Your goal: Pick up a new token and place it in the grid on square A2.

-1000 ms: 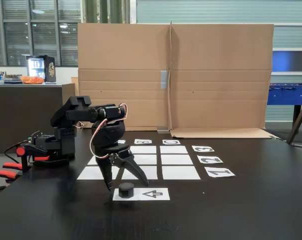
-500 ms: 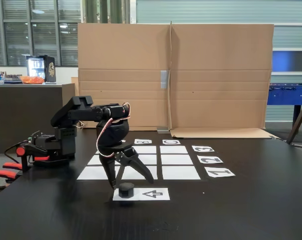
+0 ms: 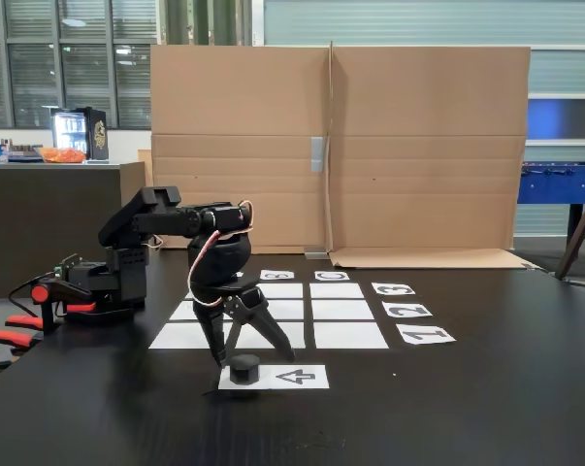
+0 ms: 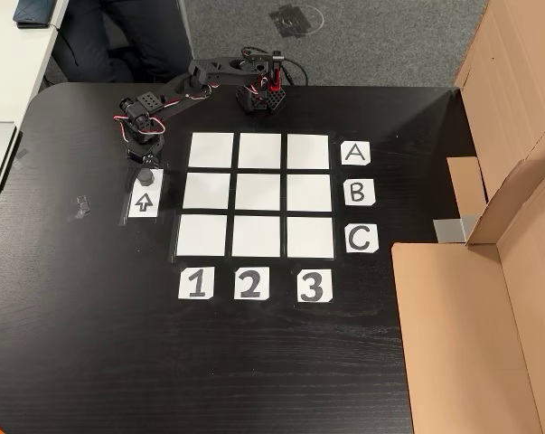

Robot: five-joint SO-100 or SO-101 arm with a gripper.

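The token (image 3: 243, 369) (image 4: 146, 177) is a small black puck standing on the end of a white sheet printed with an arrow (image 3: 297, 377) (image 4: 143, 203). My gripper (image 3: 253, 359) (image 4: 144, 166) hangs open right over the puck, one finger on each side of it, low to the table. Nothing is held. The grid (image 4: 259, 193) (image 3: 337, 311) is nine blank white rectangles. Square A2 (image 4: 259, 151) is the middle one of the row beside the card A (image 4: 355, 153), and it is bare. In the fixed view my arm covers much of that square.
Cards 1, 2, 3 (image 4: 249, 285) and B, C (image 4: 360, 215) border the grid. My base (image 4: 258, 90) (image 3: 108, 282) is clamped at the table edge. A cardboard wall (image 3: 341, 146) (image 4: 489, 271) stands beyond the grid. A scrap of tape (image 4: 80, 204) lies near the arrow sheet.
The arm has reached forward, and the open gripper has shifted slightly right in the fixed view and settled around the token. The token has not moved.
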